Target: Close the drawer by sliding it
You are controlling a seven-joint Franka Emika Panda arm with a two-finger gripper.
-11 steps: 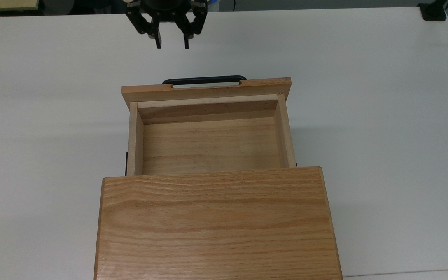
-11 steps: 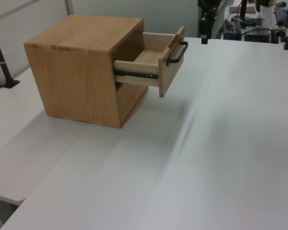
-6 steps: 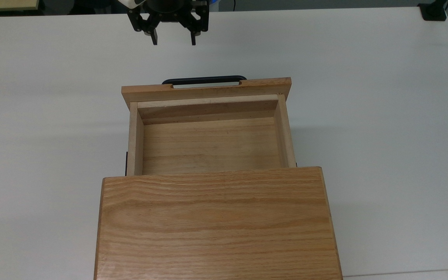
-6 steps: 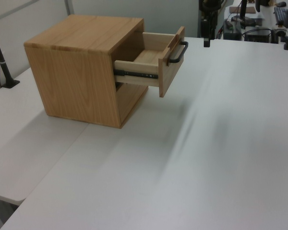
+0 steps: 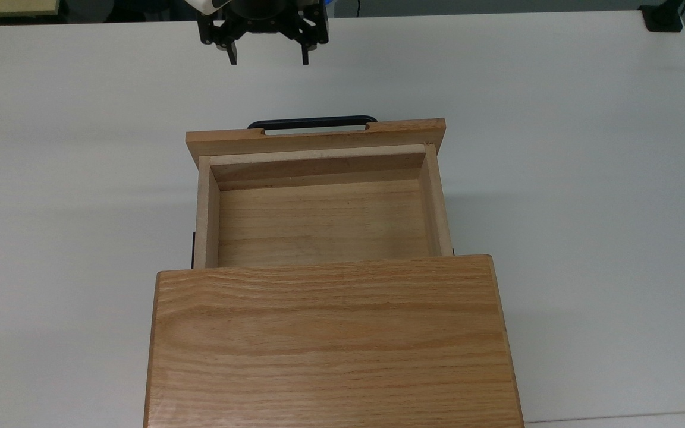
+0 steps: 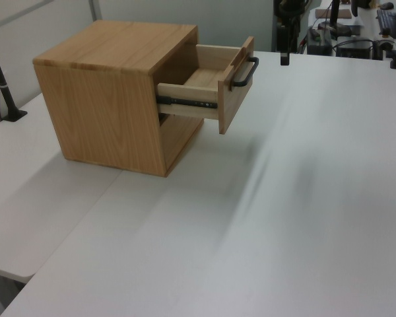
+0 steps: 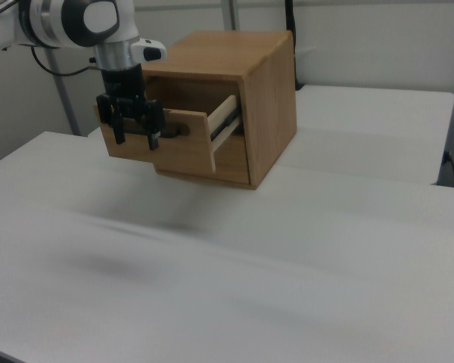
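Two black fingers (image 5: 232, 52) of our gripper (image 5: 269, 56) stand well apart, pointing down, with nothing held between them. In the top view the gripper hangs near the far edge of the white table (image 5: 586, 178), beyond the drawer (image 5: 319, 220) and clear of its handle (image 5: 311, 123). In the right view the gripper (image 7: 135, 133) appears in front of the drawer's front panel (image 7: 183, 147), below the arm's white wrist (image 7: 79, 21); we cannot tell from the right view alone how much gap lies between them.

We see the drawer pulled far out of the oak cabinet (image 5: 333, 342), its inside bare and its wider front panel facing the table's far edge in the top view. The thin black bar handle sits on the outer face of that panel. In the left view the drawer (image 6: 211, 89) juts from the upper part of the cabinet (image 6: 112, 99) toward the left view's right, and a dark slide rail (image 6: 188, 102) shows along its side. The cabinet stands at the table's near edge in the top view.
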